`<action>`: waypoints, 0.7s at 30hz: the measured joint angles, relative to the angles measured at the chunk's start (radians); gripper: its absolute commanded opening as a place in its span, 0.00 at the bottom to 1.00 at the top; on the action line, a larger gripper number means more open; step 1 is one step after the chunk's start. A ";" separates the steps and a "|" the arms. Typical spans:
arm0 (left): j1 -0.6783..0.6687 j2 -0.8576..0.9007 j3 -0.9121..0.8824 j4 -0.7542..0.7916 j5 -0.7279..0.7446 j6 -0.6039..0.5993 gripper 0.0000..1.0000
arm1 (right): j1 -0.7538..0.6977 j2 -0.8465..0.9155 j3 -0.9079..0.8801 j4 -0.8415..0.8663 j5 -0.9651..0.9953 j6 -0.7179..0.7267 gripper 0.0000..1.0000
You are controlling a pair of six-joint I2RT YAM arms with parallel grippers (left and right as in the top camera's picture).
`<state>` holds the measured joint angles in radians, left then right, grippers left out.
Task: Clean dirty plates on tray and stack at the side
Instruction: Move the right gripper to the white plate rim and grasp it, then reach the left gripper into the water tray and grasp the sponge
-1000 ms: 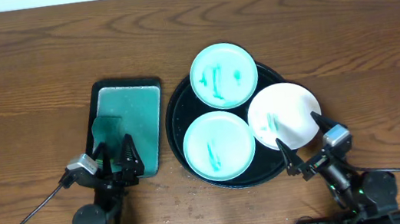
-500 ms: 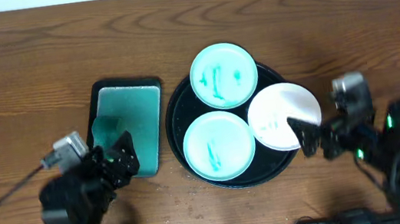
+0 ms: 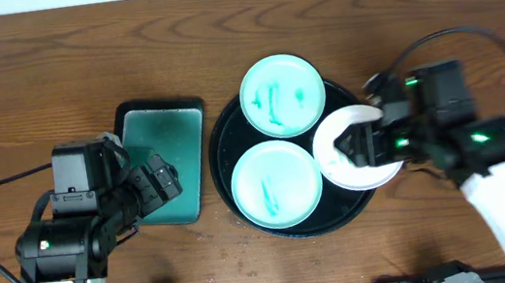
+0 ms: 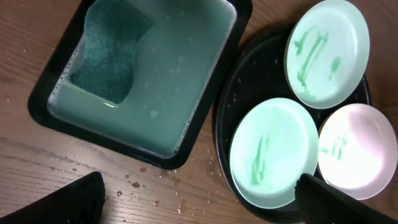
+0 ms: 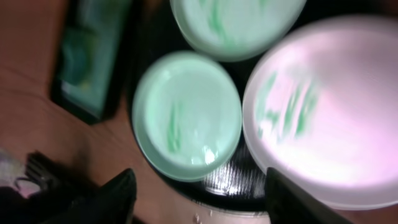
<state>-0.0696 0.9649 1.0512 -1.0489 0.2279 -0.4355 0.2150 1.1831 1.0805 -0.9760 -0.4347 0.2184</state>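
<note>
— What does the overhead view give you?
— Round black tray (image 3: 230,140) flat on the table (image 3: 28,73). Three plates in it, face up: far mint plate (image 3: 283,95), near mint plate (image 3: 276,184), and white plate (image 3: 330,151) at the right, its edge at the rim. The right arm (image 3: 490,159) covers part of the white one.

— And the wrist views?
— Right wrist, blurred: the white plate's green smears, uncovered. The right gripper (image 5: 200,186) hangs over it, jaws partly open and closing, holding nothing. Left wrist: a sponge (image 4: 109,53) in one corner of the rectangular tray (image 4: 37,102), sitting in milky teal liquid (image 4: 174,81), with specks (image 4: 134,186) on the wood beside it. From above I cannot make the sponge out. The left gripper (image 4: 200,186) is over that tray's near end, jaws wide and empty.

— Any long axis?
— Plates and round black tray: none. The near mint plate's streak runs near-to-far. The rectangular tray's long side runs the same way, just left of the round black tray and apart from it.
</note>
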 measured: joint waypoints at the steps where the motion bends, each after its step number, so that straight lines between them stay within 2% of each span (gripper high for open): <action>1: 0.000 0.003 0.000 0.000 0.000 0.001 0.98 | 0.044 0.029 -0.039 0.009 0.024 0.028 0.56; 3: 0.000 0.003 0.000 -0.001 0.000 0.005 0.98 | 0.089 0.065 -0.085 0.027 0.042 0.061 0.48; 8: 0.000 0.001 0.000 -0.027 -0.001 0.053 0.98 | 0.213 0.195 -0.217 0.165 0.097 0.213 0.40; 12: 0.000 -0.006 0.000 -0.020 -0.009 0.074 0.98 | 0.268 0.284 -0.225 0.248 0.170 0.291 0.35; 15: 0.000 -0.008 0.000 -0.014 -0.028 0.078 0.98 | 0.298 0.356 -0.225 0.301 0.198 0.327 0.26; 19: 0.000 -0.008 0.000 -0.014 -0.043 0.084 0.98 | 0.320 0.430 -0.223 0.335 0.228 0.401 0.25; 21: 0.000 -0.008 0.000 -0.014 -0.056 0.097 0.98 | 0.322 0.464 -0.224 0.349 0.241 0.434 0.20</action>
<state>-0.0696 0.9573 1.0515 -1.0626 0.1719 -0.3386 0.5373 1.6474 0.8562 -0.6273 -0.1932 0.6521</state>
